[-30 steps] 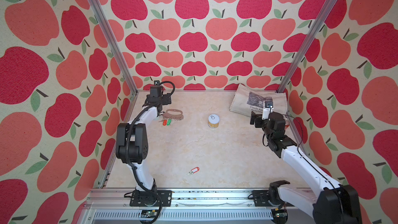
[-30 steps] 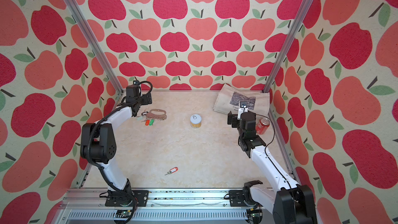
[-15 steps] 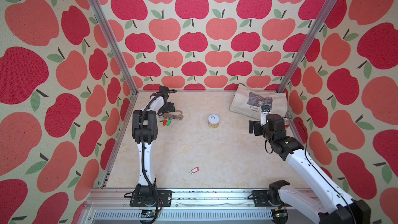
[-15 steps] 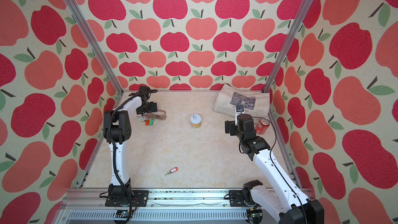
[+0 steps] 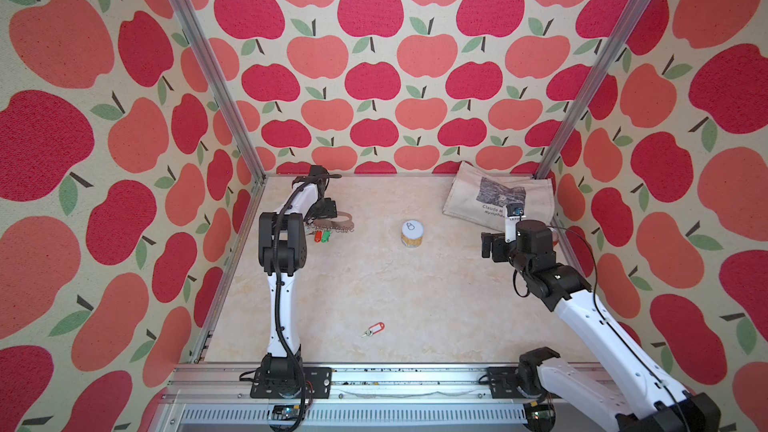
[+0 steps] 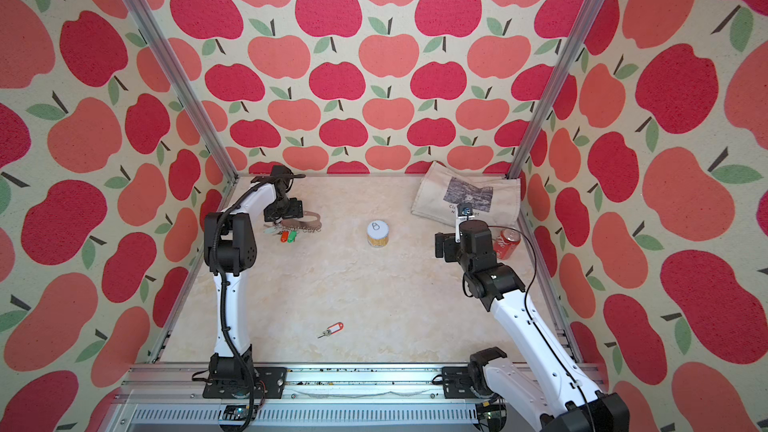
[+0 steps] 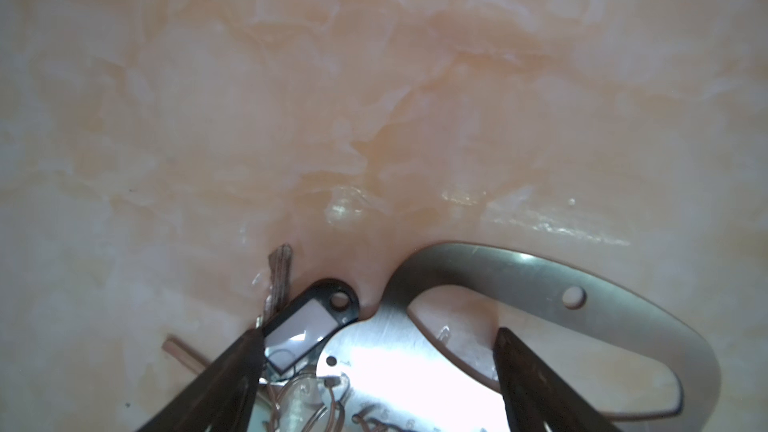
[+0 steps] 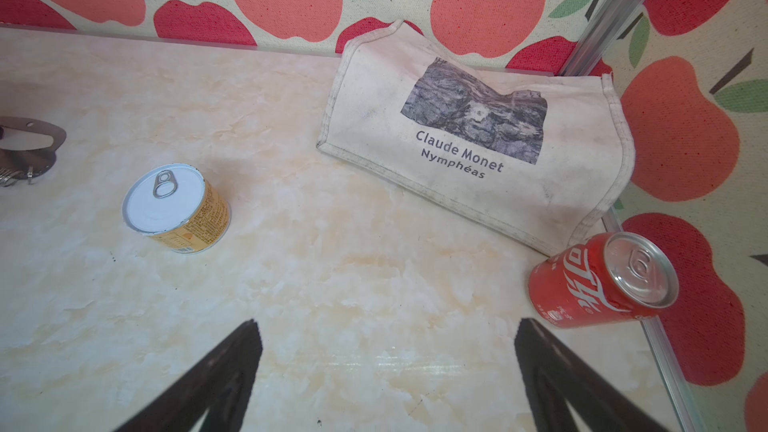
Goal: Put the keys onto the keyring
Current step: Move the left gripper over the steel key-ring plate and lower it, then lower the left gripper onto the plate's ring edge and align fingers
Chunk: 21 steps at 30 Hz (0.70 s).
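1. In both top views, the flat grey-tan half-oval metal keyring plate [image 5: 341, 218] sits at the far left of the marbled beige tabletop [image 5: 374, 284]. A red-tagged key [image 5: 318, 236] and a green-tagged key [image 5: 326, 235] lie at its ring edge. They look hooked on, but I can't confirm it at this size.
2. In a top view, a small silver key with a red oblong tag [image 6: 332, 329] lies loose near the front edge, well apart from the plate. My read is that the task is part done, with at least this key left to fetch and hang.
3. In both top views, the left gripper [image 5: 328, 209] is down over the plate's end. The right gripper [image 5: 487, 245] hangs on the right side, far from any key. Clutter: a white-lidded yellow tin [image 5: 412, 233], a cream canvas tote bag [image 5: 498, 201] and a red cola can [image 6: 506, 243].
4. In the left wrist view, the left claw is spread wide, straddling the plate's end. One finger [image 7: 528, 371] is over the handle slot. The other finger [image 7: 232, 371] overlaps a black plastic tag with a white window [image 7: 309, 326], contact unclear. It has nothing pinched.
5. In the right wrist view, the right claw is spread fully and empty above bare table. The tin, bag and cola can are ahead of it, and the plate's end is just in frame.
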Motion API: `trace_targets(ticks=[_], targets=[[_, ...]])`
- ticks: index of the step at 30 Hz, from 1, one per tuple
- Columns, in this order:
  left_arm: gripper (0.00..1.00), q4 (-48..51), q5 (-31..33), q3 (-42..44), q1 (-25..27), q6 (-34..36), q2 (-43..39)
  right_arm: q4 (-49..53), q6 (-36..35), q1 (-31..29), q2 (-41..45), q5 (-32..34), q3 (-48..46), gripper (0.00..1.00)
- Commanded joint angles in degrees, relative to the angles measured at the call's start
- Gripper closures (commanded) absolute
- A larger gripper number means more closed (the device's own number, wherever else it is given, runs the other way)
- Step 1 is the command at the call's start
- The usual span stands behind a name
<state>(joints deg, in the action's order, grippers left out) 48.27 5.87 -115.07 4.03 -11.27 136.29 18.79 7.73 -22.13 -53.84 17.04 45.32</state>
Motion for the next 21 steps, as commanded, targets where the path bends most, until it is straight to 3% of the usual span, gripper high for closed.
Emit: trace_targets(ticks=[1,9,21], targets=[[0.16,4.9,3.8,-1.6,1.2,1.9,2.4,1.4,1.6,-0.5,1.4,-0.6,1.1,0.01],[0.31,9.3,5.6,-0.4,3.1,3.4,3.1,2.7,1.9,-0.5,2.5,-0.6,1.5,0.01],[0.37,4.0,2.3,27.3,9.1,-1.1,-11.0,3.7,3.4,-0.5,4.2,-2.1,0.9,0.01]])
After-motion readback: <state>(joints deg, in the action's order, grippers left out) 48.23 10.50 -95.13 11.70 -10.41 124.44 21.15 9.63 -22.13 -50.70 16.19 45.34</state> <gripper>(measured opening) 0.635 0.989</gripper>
